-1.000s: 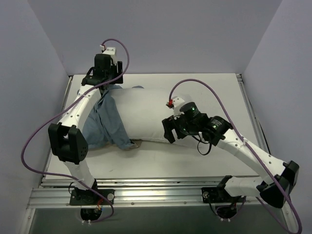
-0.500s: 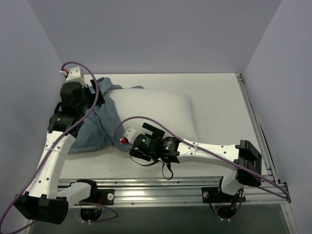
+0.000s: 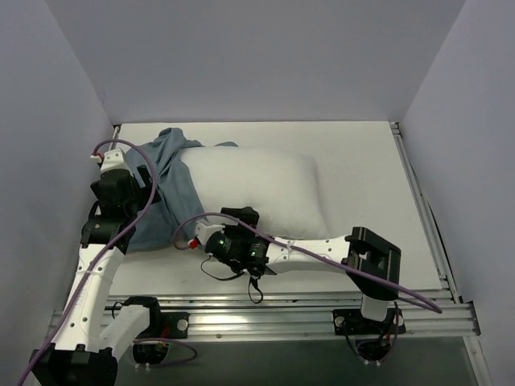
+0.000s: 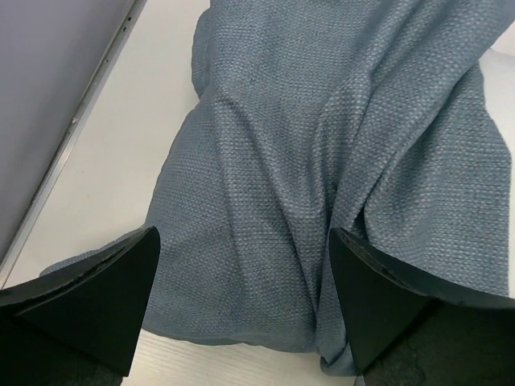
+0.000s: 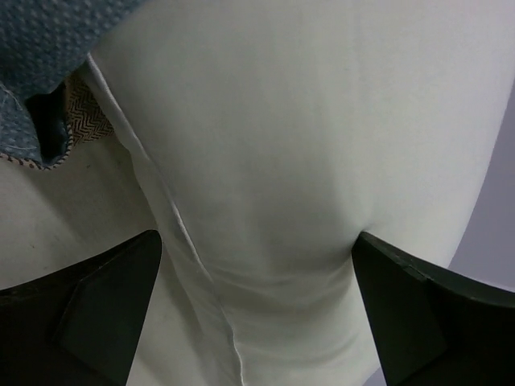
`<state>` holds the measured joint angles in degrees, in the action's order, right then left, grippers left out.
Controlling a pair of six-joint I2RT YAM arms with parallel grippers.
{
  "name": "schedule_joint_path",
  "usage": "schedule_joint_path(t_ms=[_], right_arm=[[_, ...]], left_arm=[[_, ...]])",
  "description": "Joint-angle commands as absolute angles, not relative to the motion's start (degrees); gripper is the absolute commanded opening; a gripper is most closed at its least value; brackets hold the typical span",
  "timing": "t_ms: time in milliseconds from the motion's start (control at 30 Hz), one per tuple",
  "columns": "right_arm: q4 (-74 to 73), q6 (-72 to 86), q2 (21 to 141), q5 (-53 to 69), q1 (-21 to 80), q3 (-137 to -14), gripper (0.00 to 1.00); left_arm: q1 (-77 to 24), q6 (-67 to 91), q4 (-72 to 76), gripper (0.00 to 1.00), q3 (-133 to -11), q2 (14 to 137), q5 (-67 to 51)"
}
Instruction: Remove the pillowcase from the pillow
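The white pillow (image 3: 261, 186) lies across the middle of the table. The blue pillowcase (image 3: 165, 186) is bunched over its left end. My left gripper (image 3: 133, 183) hovers at the cloth's left edge. In the left wrist view it (image 4: 241, 241) is open, with the pillowcase (image 4: 322, 145) lying below and between its fingers, not pinched. My right gripper (image 3: 240, 215) is at the pillow's front edge near the case's opening. It (image 5: 257, 241) is open too and straddles the pillow (image 5: 306, 137). The pillowcase (image 5: 40, 48) hem with a tan stripe shows at the upper left.
The table (image 3: 362, 173) has a metal rail (image 3: 414, 193) along its right side and grey walls on three sides. A purple cable (image 3: 153, 173) loops from my left wrist over the cloth. In the left wrist view the table's left edge (image 4: 88, 121) runs close by.
Both grippers have opened wide. The left arm swung from the table's back to the left side. The right arm shifted a little to the left along the pillow's front. The pillowcase settled.
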<state>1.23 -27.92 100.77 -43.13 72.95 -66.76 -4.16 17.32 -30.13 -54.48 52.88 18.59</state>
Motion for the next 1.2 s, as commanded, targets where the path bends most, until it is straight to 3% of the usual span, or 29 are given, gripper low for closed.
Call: schedule_joint_path(t_ms=[0, 233, 333, 367, 433, 667, 867, 1167], right_arm=[[5.19, -32.96, 104.4, -47.55, 73.13, -65.83, 1.0], [15.8, -36.03, 108.63, -51.84, 69.35, -64.51, 0.96], [12.85, -34.72, 111.35, -52.91, 66.63, -67.84, 0.49], [11.18, -31.93, 111.71, -51.95, 66.1, -69.07, 0.21], [7.23, -29.11, 111.27, -48.28, 65.22, -71.8, 0.02], [-3.68, -17.24, 103.81, -35.63, 65.04, -79.97, 0.0], [-13.35, -2.3, 98.97, -20.41, 60.83, -90.06, 0.0], [-17.58, 10.02, 95.45, -1.58, 54.49, -95.36, 0.0]], left_arm=[[-4.57, 16.0, -27.16, 0.94, -54.49, 51.33, 21.53], [-4.92, 15.65, -27.33, 0.94, -54.23, 51.15, 22.23], [-4.92, 15.56, -27.25, 0.94, -54.14, 51.24, 22.32], [-4.92, 15.47, -27.25, 0.94, -54.14, 51.24, 22.15], [-5.18, 15.21, -26.81, 0.94, -54.05, 51.15, 21.19], [-5.54, 14.15, -27.86, 0.95, -57.91, 52.73, 15.56], [-5.62, 14.5, -33.65, 0.95, -69.16, 55.02, 12.23], [-6.06, 15.29, -40.87, 0.95, -76.21, 55.28, -6.66]])
